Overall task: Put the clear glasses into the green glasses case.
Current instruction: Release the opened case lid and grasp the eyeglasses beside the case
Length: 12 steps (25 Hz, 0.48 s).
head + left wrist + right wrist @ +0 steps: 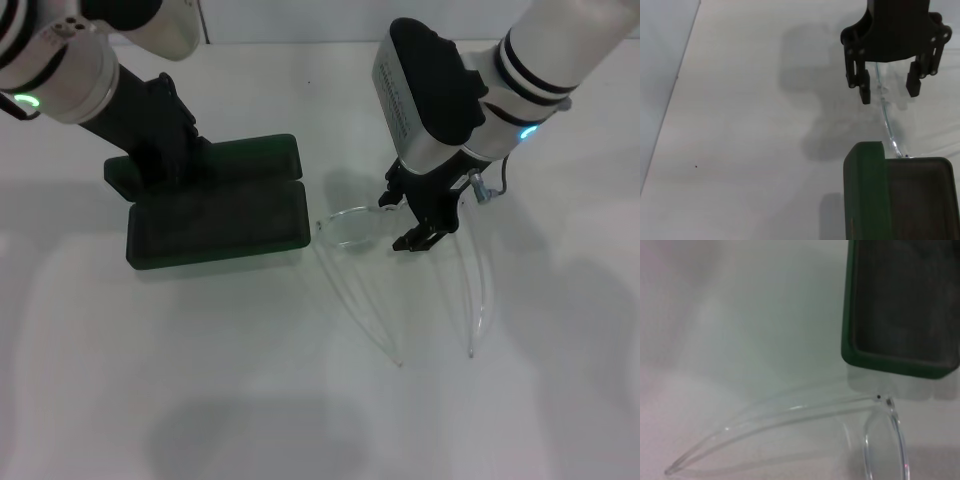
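Head view: the clear glasses (400, 275) lie on the white table (300, 400), temple tips toward its near edge, front just beside the open green glasses case (215, 215). The right gripper (425, 222), jaws apart, straddles the frame. The left gripper (165, 150) holds the case; its jaws cannot be made out. Right wrist view: one temple runs lengthwise, lens cut off.

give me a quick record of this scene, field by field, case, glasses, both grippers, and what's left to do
case: green glasses case is held open above the white table, dark lining showing, nothing inside
glasses: clear glasses lie on the table beside the case, outside it, temple arms unfolded and pointing toward the robot
left gripper: left gripper grips the case's lid side
right gripper: right gripper open, fingers pointing down over the front of the glasses, not yet closed on them
remaining: grasp the glasses and put them in the case
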### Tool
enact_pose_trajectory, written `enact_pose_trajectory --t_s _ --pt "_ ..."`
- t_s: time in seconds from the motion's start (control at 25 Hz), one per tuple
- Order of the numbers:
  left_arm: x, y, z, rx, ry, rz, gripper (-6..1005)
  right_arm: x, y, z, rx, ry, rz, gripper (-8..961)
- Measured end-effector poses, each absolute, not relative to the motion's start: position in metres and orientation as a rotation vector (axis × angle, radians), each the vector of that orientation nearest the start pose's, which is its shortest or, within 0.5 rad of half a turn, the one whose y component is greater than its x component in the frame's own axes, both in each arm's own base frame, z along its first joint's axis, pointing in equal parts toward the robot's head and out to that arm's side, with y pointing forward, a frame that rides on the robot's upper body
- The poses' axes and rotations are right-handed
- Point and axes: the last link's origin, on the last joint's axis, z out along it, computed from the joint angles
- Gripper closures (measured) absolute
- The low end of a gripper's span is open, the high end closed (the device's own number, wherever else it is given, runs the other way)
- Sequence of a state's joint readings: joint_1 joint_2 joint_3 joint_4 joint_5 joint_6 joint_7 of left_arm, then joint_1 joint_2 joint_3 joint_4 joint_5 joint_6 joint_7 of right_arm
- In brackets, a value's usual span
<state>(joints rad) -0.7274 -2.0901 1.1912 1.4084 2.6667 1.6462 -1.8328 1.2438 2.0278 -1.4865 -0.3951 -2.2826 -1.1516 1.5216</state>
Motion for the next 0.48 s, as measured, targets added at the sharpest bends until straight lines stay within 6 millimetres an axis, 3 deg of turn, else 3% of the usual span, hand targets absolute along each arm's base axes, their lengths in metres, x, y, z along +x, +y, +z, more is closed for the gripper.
enact_pose_trajectory --t_s 0.48 --pt "-0.1503 0.3770 0.0348 -2.778 0.058 0.611 793 0.1089 0.4244 -0.0854 -3.007 -0.498 -0.612 522"
